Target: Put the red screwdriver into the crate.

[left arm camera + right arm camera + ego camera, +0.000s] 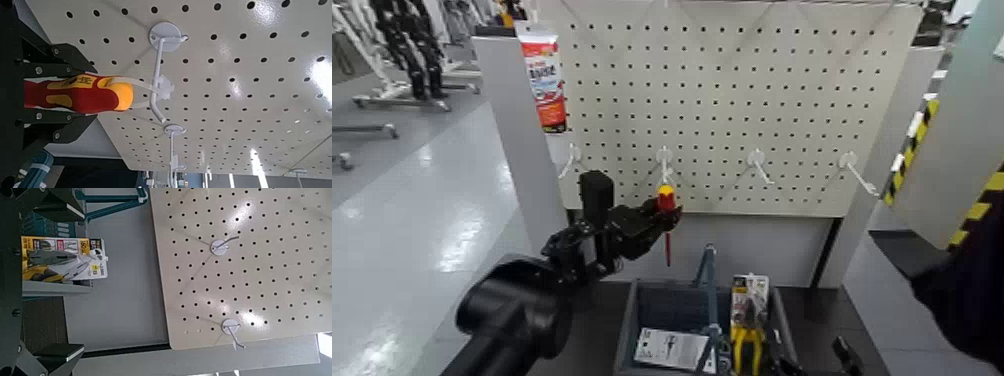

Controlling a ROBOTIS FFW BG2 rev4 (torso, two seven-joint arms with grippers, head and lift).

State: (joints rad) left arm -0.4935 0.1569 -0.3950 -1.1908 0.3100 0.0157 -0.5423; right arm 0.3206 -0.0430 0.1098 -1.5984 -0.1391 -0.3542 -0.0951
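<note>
Pegboard (772,110) stood behind; the crate (662,310) sat below its lower edge, pliers pack (748,310) at its right wall. Your left gripper (650,222) was clamped on the red screwdriver (666,205), by the hook (665,160), not yet over the crate. Carry and drop remained. Right gripper: fingers open.
</note>
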